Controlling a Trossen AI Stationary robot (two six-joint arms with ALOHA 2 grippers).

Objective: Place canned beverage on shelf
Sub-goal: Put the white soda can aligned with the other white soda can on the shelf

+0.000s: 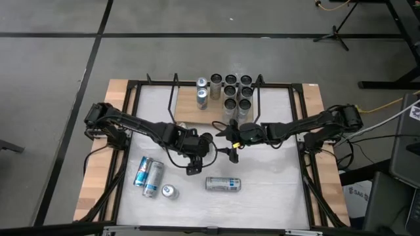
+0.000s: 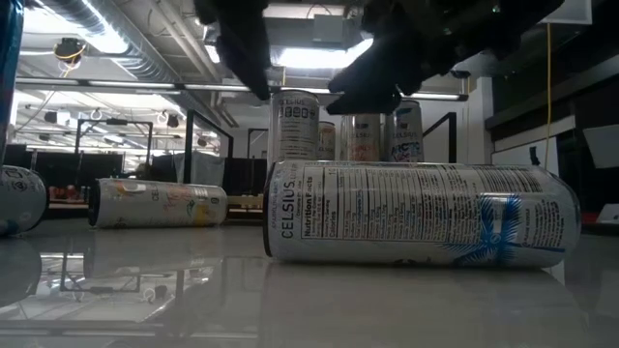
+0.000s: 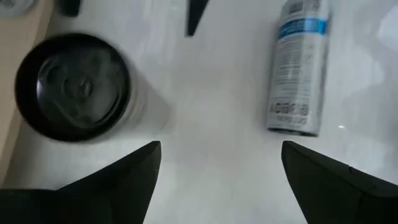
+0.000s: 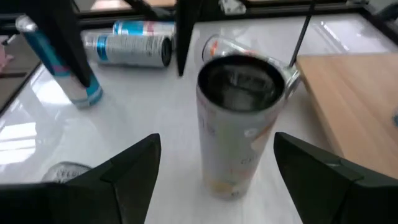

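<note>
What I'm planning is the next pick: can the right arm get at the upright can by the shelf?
Probably yes: the right gripper is open, with the upright can standing directly ahead, centred in its gap. Nothing lies between them, and the shelf sits beside the can.

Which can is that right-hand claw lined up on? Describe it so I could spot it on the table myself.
Start at the wooden shelf at the back of the white table, with its cluster of upright cans. Just off the shelf's front edge, a single black-topped can stands upright on the white surface, just ahead of the open fingers of the right gripper without touching them. Unlike most of the other loose cans, which lie on their sides, it stands upright.
</note>
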